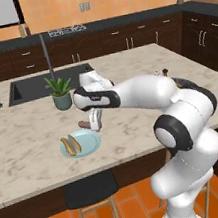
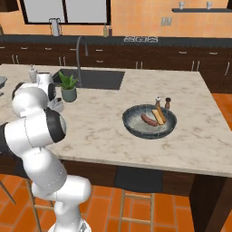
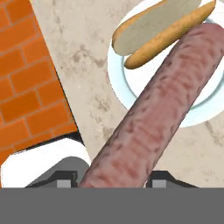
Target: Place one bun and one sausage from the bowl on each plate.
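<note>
Pink sausage in claw, just off the plate

Claw point(image 1: 96, 125) is part closed on 1 sausage point(image 3: 148, 122), gripped near one end. In left base view the sausage point(image 1: 85, 124) sticks out leftward from the claw, roughly level, over the marble table point(image 1: 25, 141).

Light blue plate point(image 1: 89, 144) sits just near-left of the claw, already carrying 1 bun point(image 1: 71, 144). In hand view the sausage's long axis runs from between the fingertips up toward the plate point(image 3: 131, 81), its free end over the plate rim; the bun point(image 3: 162, 28) lies almost parallel, on the far side of it. Judgement: the drop needs only a short shift toward the plate plus a lowering, keeping the sausage beside the bun rather than on top.

Bowl point(image 2: 131, 124) stands well apart, on the right of the table, with 1 sausage point(image 2: 148, 119) and 1 bun point(image 2: 158, 116) left inside.

Hard to tell: fingertips mostly hidden by the sausage in hand view; claw height above the table unclear; in right base view the arm's own body blocks the plate area. Can't make out a 2nd plate.
</note>
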